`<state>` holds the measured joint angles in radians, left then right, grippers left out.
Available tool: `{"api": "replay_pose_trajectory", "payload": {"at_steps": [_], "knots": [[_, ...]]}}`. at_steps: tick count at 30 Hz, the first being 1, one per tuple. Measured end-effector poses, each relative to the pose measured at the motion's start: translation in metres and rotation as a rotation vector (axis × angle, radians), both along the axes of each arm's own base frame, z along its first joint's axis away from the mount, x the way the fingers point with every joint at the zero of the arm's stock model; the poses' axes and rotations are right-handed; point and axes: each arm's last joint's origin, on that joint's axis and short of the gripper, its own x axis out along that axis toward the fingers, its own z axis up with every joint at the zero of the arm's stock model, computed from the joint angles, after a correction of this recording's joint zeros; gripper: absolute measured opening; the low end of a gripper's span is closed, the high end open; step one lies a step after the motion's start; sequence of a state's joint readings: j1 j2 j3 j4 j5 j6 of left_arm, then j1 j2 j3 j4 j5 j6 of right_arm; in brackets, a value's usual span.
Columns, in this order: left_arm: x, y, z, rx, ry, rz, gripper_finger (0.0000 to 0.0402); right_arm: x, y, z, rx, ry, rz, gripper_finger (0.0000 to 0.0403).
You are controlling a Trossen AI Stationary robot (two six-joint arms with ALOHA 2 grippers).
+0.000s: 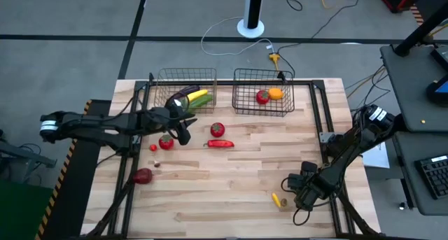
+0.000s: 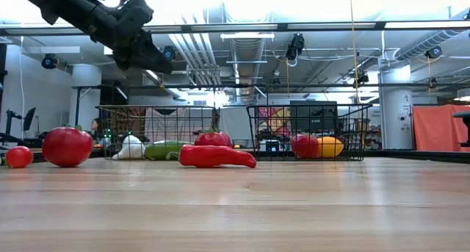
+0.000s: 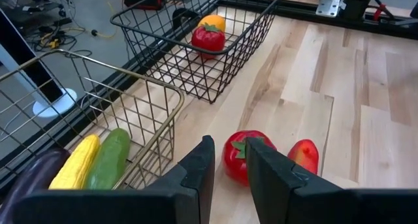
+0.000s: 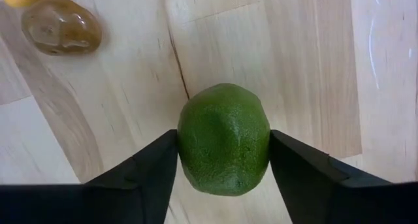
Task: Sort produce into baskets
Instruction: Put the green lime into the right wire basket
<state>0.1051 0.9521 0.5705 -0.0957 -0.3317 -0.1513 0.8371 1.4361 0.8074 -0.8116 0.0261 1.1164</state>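
Note:
My right gripper (image 4: 224,160) stands at the table's near right (image 1: 302,189), shut on a round green fruit (image 4: 224,136). My left gripper (image 3: 230,168) hovers beside the copper basket (image 1: 208,99), its fingers nearly together and empty, just short of a red tomato (image 3: 243,157). That basket holds an eggplant (image 1: 180,94), a corn cob (image 1: 198,99) and a cucumber (image 3: 108,160). The dark basket (image 1: 241,108) holds a red piece (image 1: 262,96) and an orange (image 1: 276,94). A long red pepper (image 1: 220,144) and another tomato (image 1: 166,143) lie on the table. My right gripper pinches the green fruit's two opposite sides (image 4: 186,142) between its two fingers (image 4: 147,175). The fingers come from above, pointing down. The fruit sits on the wooden table top, with its rounded top toward the camera.
A yellow piece (image 1: 278,199) and a small brown piece (image 4: 62,26) lie close to my right gripper. A dark red piece (image 1: 143,175) and small bits (image 1: 153,147) lie at the left. The black frame rail (image 1: 327,128) runs along the table's right side.

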Motion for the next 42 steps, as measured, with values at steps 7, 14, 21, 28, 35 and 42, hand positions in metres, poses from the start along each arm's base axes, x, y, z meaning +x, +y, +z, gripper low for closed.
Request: {"api": "replay_pose_trajectory", "payload": {"at_steps": [7,14,21,28,35,42], "knots": [[0.003,0.0,-0.001,0.002,0.0,-0.002,0.007,0.004,-0.004,0.001,0.033,0.033,-0.039,0.0188],[0.004,0.0,0.0,0.003,-0.003,-0.002,0.007,0.031,-0.011,0.02,0.088,-0.019,-0.061,0.0192],[0.004,0.0,0.0,0.003,-0.008,-0.002,0.007,0.077,-0.032,0.06,0.12,-0.165,-0.051,0.0191],[0.004,0.0,0.0,0.003,-0.007,-0.002,0.007,0.113,-0.074,0.118,0.029,-0.304,-0.046,0.0191],[0.004,0.0,0.0,0.007,-0.007,-0.004,0.007,0.14,-0.141,0.165,-0.113,-0.469,-0.173,0.0193],[0.004,0.0,0.0,0.006,-0.008,-0.004,0.007,0.148,-0.221,0.174,-0.198,-0.482,-0.393,0.0193]]}}
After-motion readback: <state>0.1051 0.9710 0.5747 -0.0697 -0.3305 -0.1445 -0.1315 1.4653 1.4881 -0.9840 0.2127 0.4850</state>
